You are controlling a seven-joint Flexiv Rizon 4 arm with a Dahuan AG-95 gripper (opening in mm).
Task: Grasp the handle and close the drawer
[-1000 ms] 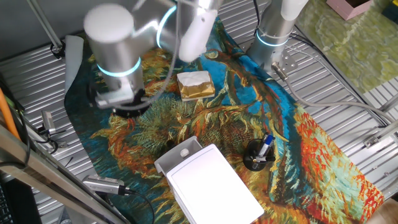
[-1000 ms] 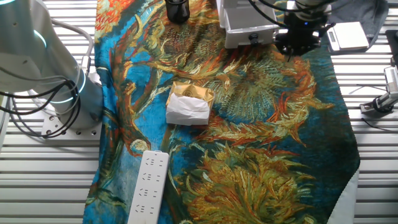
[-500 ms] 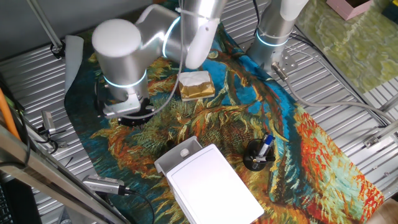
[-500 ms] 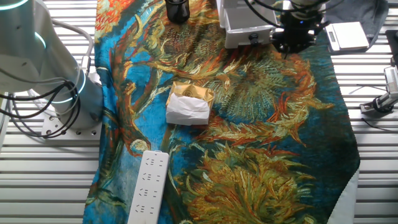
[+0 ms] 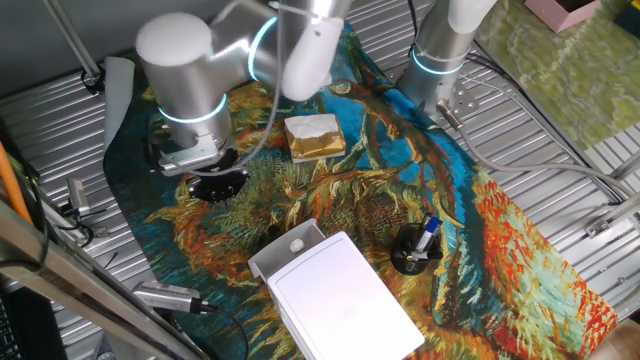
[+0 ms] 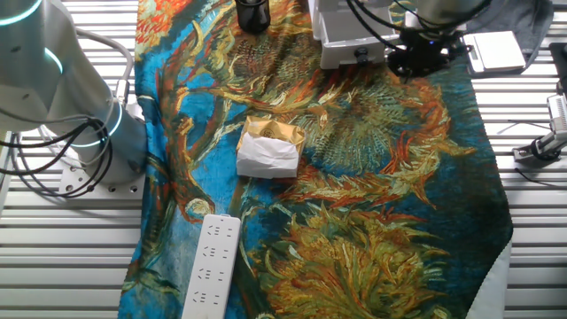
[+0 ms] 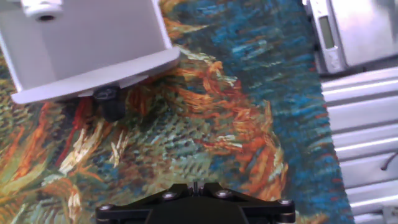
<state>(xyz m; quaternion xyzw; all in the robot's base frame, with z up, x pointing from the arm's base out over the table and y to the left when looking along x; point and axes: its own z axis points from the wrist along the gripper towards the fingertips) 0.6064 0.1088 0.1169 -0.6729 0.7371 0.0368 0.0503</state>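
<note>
The white box [image 5: 345,300] lies on the patterned cloth, and its drawer [image 5: 288,252] stands pulled out toward my gripper. The handle [image 5: 297,244], a small black knob, sits on the drawer's front. In the hand view the drawer [image 7: 87,46] fills the upper left, with a small white object inside it at the top edge. The dark round handle [image 7: 111,104] sticks out under its front lip. My gripper [image 5: 218,186] hovers over the cloth, apart from the drawer and off to one side of its front [image 6: 354,53]. The gripper [image 7: 194,185] looks shut and holds nothing.
A gold-and-white tissue pack [image 5: 315,137] lies mid-cloth. A black cup with a pen [image 5: 415,250] stands beside the box. A white power strip [image 6: 211,266] and a second arm's base [image 6: 62,97] are further off. A flat grey device [image 7: 354,31] lies on the slatted metal table just past my gripper.
My gripper has shifted over the cloth toward the drawer's front. The drawer and box have not moved.
</note>
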